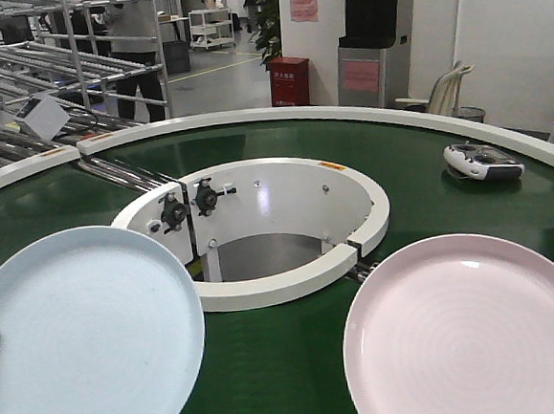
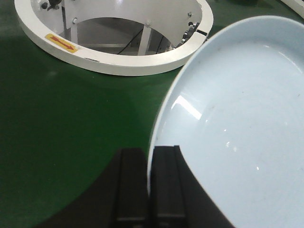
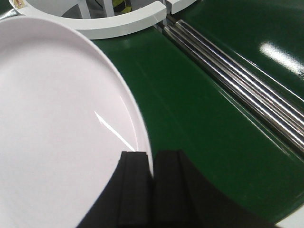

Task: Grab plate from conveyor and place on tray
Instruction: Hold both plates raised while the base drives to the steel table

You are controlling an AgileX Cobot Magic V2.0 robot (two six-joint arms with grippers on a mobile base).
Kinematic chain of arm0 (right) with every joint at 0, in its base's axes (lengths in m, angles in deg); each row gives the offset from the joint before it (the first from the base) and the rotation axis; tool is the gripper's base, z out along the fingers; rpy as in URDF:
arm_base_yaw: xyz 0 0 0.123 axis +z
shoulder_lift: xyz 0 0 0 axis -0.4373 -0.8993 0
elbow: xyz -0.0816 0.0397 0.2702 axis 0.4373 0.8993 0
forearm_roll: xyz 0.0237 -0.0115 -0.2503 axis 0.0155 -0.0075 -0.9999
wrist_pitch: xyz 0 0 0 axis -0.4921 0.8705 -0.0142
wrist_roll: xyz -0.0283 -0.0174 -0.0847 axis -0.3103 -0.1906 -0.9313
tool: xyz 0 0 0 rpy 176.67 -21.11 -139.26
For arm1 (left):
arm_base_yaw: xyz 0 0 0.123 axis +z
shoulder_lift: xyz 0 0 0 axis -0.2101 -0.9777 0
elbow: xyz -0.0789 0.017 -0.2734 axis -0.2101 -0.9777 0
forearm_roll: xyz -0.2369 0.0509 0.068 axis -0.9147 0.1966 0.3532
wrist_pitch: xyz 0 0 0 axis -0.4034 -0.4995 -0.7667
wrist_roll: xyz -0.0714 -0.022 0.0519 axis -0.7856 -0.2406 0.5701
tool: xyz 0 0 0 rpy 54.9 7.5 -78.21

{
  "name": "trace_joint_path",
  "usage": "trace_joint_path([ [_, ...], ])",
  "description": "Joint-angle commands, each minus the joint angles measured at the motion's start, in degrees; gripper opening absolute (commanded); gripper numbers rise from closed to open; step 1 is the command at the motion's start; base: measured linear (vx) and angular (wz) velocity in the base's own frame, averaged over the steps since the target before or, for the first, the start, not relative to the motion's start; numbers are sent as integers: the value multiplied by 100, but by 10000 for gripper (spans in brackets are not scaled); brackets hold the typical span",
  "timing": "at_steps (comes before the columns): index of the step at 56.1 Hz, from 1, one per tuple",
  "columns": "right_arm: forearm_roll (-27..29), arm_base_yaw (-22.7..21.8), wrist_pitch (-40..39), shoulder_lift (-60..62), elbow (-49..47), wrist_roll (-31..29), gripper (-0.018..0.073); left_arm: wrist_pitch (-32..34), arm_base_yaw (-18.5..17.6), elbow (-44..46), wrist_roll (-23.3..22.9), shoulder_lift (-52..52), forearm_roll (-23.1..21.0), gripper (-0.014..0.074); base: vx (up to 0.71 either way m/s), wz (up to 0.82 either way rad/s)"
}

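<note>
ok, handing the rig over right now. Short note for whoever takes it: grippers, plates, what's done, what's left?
Left gripper: shut on the rim of the light blue plate.
Right gripper: shut on the rim of the pink plate.
Both plates are over the conveyor belt, on the near side of the central opening. Cannot tell if they are lifted clear.
Done: both plates gripped.
Left: carry them to the tray, which is in no view, and set them down.
A small white device lies on the belt, far right.
</note>
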Motion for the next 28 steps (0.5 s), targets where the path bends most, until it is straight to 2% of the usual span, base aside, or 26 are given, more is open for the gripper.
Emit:
trace_joint_path([
  [1, -1, -34, -394, 60, -151, -24, -9, 299, -32, 178, -16, 106, -284, 0, 0, 0],
  [28, -32, -34, -393, 60, -151, -30, -9, 294, -32, 178, -16, 106, -284, 1, 0, -2],
])
